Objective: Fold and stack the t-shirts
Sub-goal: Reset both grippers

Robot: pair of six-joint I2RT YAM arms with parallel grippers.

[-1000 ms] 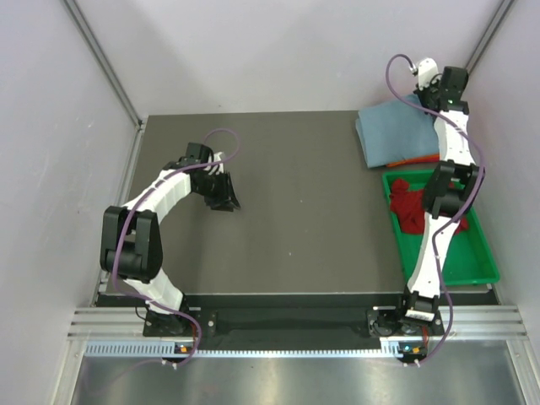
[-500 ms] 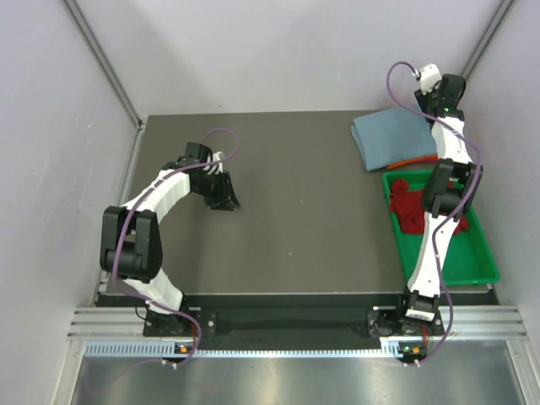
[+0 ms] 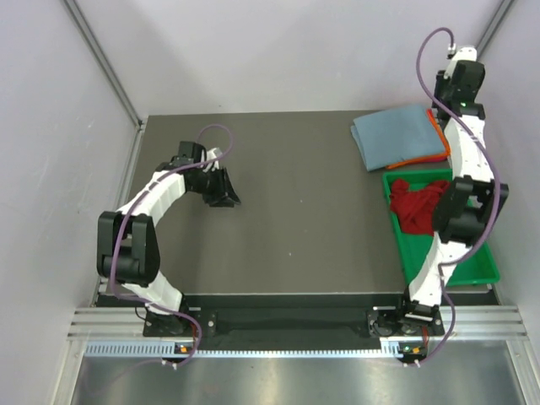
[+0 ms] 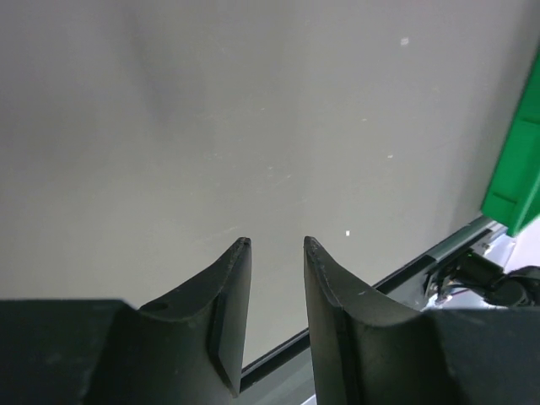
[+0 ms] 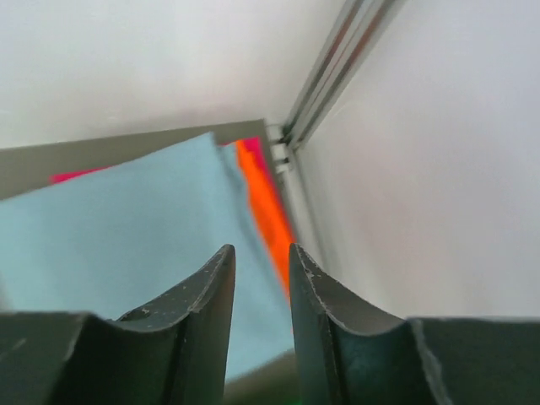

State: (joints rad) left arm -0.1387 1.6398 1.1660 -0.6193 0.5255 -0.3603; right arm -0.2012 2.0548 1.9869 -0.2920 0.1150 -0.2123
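Right end effector (image 5: 261,249) now higher, ajar, empty, over neatly folded blue-grey t-shirt (image 3: 396,137).

Folded shirt stack (image 3: 395,139) behind tray (image 3: 479,263), another shirt (image 3: 416,205) inside tray

Dark table (image 3: 295,211) with folded t-shirt stack (image 3: 396,139) and green tray (image 3: 481,266).

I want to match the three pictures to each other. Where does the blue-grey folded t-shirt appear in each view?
Top external: the blue-grey t-shirt lies at the far right corner of the table.
Left wrist: not in it.
Right wrist: the blue-grey t-shirt fills the lower left.
Shared landmark: the orange t-shirt showing from under its edge, in the top and right wrist views.
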